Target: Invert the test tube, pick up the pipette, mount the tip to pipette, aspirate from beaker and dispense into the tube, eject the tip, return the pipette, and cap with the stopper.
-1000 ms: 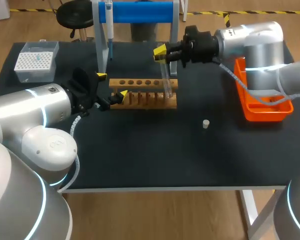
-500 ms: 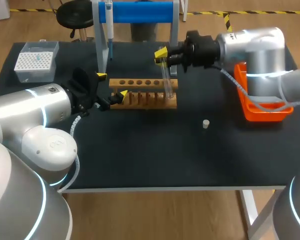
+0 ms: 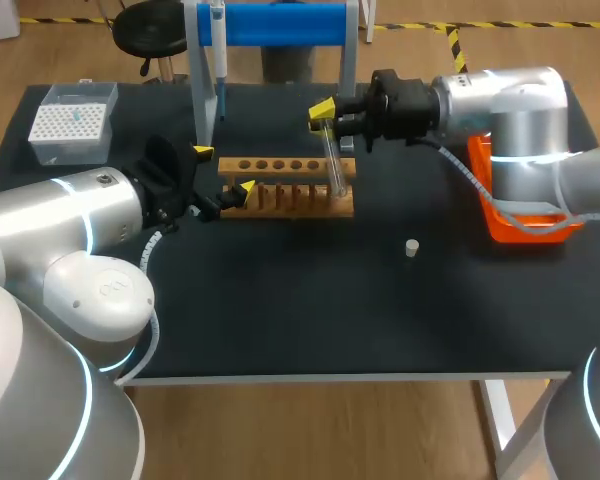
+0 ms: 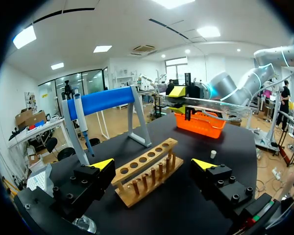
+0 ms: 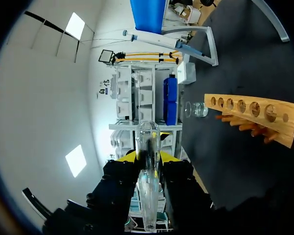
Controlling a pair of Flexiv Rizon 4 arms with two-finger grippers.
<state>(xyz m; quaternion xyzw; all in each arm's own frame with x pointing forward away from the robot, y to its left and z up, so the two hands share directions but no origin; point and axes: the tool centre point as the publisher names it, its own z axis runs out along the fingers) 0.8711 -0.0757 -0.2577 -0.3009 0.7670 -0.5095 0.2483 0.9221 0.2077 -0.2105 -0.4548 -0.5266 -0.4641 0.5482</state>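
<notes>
Tube (image 3: pixel 332 160) is pinched in my right hand (image 3: pixel 324 115), tilted over the rack's (image 3: pixel 290 200) right end. My left hand (image 3: pixel 224 170) gapes empty beside the rack.

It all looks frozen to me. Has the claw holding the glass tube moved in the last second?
Yes, slightly: the right claw holding the test tube has edged nearer the wooden rack.

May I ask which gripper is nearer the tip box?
Left. The left gripper is at the rack's end nearest the tip box; the right gripper holds the test tube over the opposite end.
</notes>
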